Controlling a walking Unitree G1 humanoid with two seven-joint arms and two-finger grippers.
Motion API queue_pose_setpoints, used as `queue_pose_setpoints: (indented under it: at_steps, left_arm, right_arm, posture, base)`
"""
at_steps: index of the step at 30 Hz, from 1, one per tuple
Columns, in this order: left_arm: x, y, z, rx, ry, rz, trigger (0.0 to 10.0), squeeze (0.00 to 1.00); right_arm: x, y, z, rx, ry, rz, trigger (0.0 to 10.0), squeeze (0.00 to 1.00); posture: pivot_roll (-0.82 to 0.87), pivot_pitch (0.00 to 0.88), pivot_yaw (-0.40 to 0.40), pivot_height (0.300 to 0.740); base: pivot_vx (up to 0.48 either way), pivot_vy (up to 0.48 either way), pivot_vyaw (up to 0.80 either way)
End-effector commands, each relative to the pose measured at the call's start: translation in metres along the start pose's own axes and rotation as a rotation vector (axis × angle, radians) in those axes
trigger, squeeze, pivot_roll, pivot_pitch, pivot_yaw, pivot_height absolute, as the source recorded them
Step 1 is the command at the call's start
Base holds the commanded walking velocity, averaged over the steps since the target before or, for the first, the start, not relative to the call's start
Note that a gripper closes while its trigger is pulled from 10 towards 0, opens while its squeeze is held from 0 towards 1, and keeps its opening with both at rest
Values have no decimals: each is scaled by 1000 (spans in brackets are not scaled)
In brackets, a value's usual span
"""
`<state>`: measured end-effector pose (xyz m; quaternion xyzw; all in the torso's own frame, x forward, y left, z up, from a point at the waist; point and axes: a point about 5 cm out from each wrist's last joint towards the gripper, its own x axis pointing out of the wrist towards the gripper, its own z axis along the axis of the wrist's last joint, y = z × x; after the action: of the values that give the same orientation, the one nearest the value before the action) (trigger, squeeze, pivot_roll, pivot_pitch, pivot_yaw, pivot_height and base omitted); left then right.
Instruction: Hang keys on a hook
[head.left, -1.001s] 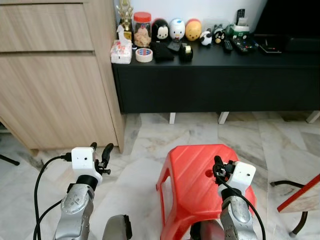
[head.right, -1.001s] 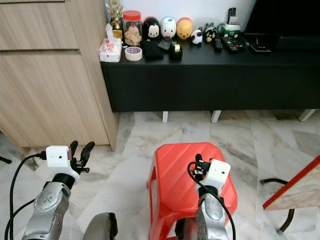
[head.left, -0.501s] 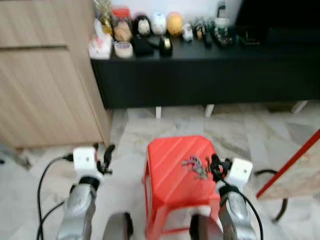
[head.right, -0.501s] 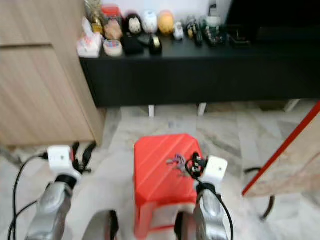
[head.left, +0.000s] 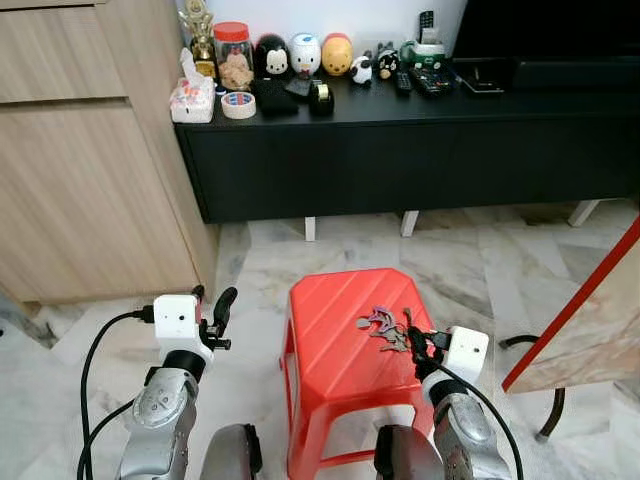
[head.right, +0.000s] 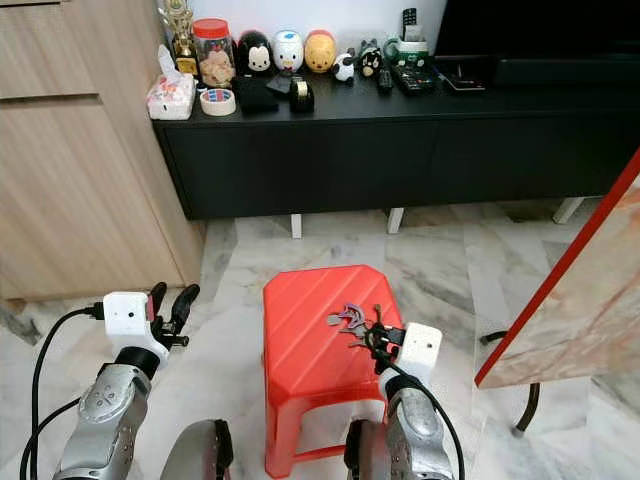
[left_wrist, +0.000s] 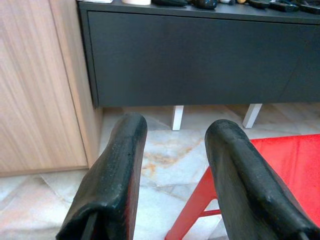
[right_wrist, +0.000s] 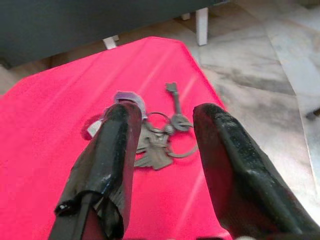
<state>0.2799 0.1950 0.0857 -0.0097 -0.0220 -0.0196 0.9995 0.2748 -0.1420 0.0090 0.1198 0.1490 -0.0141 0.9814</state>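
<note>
The right gripper (right_wrist: 162, 165) has its two black fingers (right_wrist: 107, 160) spread apart, empty, hovering just above the top of a red plastic stool (head.left: 330, 340). Just ahead of the fingertips, and partly between them in the right wrist view, lies the bunch of keys (right_wrist: 155, 132): several metal keys on rings with a small purple tag, flat on the stool top near its far right part. The fingers do not touch the keys. In the head views the same gripper sits at the stool's near right edge, with the keys (head.left: 385, 325) right in front of it.

The left gripper (head.left: 212, 308) hangs to the left of the stool over the marble floor (head.left: 470, 270), its fingers (left_wrist: 112, 175) parted with a clear gap and holding nothing. Beyond its fingertips the wrist view shows the stool's red corner, then the legs and dark front of a long black cabinet (head.left: 420, 150). A light wooden cupboard (head.left: 90, 160) stands against the cabinet's left end. On the cabinet top stand a jar with a red lid (head.left: 234, 58), a roll of tape (head.left: 238, 104), several round toy figures (head.left: 306, 54) and remote controls (head.left: 432, 82). At the far right a red-edged board (head.left: 585, 320) leans in.
</note>
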Motion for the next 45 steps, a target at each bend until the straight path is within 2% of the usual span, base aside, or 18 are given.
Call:
queue_pose_setpoints:
  at_steps: [1, 6, 11, 33, 40, 45]
  left_arm:
    - [-1, -1, -1, 3, 11, -6, 10000, 0]
    - [-1, -2, -1, 4, 8, -12, 10000, 0]
    - [-1, -2, -1, 5, 7, -15, 10000, 0]
    - [0, -2, 0, 7, -1, -12, 10000, 0]
    - [-2, -1, -2, 6, 5, -11, 10000, 0]
    - [-2, -1, -2, 9, 8, -10, 10000, 0]
  right_arm:
    - [-1, -1, 1, -10, -12, 0, 10000, 0]
    - [-2, 0, -2, -8, 6, 7, 10000, 0]
    - [-2, -2, -2, 9, -2, -8, 10000, 0]
    - [-3, -2, -3, 10, 1, -14, 10000, 0]
    - [-7, -4, -16, 27, 54, -13, 10000, 0]
    - [-8, -14, -22, 167, 92, -93, 10000, 0]
  posture:
    - [106, 69, -60, 587]
    - [103, 70, -59, 587]
    - [105, 69, -60, 587]
    - [104, 69, -60, 587]
    - [105, 70, -60, 587]
    - [105, 70, -60, 587]
  base:
    - [0, 0, 800]
    - [0, 0, 727]
    - [0, 0, 0]
    - [281, 0, 0]
    - [0, 0, 0]
    - [0, 0, 0]
